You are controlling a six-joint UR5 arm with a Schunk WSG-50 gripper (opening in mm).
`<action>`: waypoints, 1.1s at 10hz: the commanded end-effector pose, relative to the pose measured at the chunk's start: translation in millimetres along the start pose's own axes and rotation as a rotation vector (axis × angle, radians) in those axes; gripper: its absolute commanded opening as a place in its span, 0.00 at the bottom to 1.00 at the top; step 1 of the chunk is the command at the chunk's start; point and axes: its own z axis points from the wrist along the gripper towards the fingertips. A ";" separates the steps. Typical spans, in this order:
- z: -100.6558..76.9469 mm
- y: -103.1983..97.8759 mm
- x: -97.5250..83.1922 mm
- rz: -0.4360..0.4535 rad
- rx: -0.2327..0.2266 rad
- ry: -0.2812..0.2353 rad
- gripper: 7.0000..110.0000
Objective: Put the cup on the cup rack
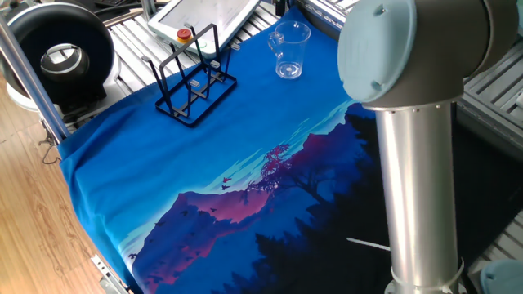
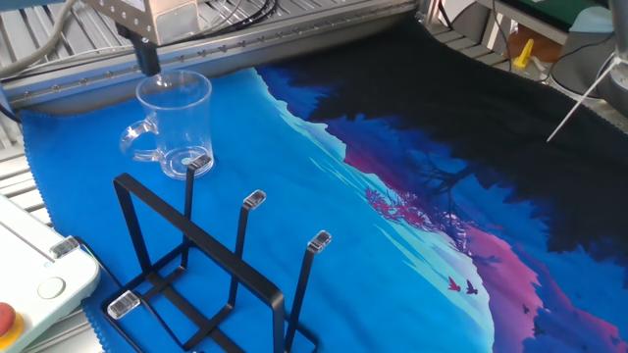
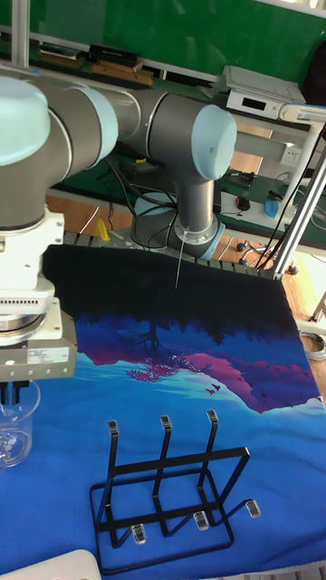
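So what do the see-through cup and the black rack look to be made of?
The clear handled cup looks like glass or hard clear plastic; the cloth shows through its glossy walls. The black wire cup rack looks like thin coated metal rod, matte, with pale clear-looking caps on its prong tips.
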 end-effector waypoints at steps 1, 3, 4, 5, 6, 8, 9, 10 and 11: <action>3.7 -51.0 -19.5 -0.032 0.056 -0.024 0.00; 5.2 -70.0 -22.3 -0.061 0.024 -0.028 0.00; 9.7 -70.7 -22.2 -0.061 0.013 -0.027 0.00; 21.3 -58.4 -24.3 -0.052 -0.019 -0.032 0.00; 33.3 -48.5 -25.8 -0.048 -0.031 -0.037 0.00; 45.6 -36.0 -22.1 -0.041 -0.026 -0.033 0.00; 49.0 -36.8 -22.7 -0.040 -0.017 -0.036 0.00; 50.1 -42.2 -24.8 -0.037 0.003 -0.045 0.00; 49.8 -47.9 -27.8 -0.034 0.026 -0.057 0.00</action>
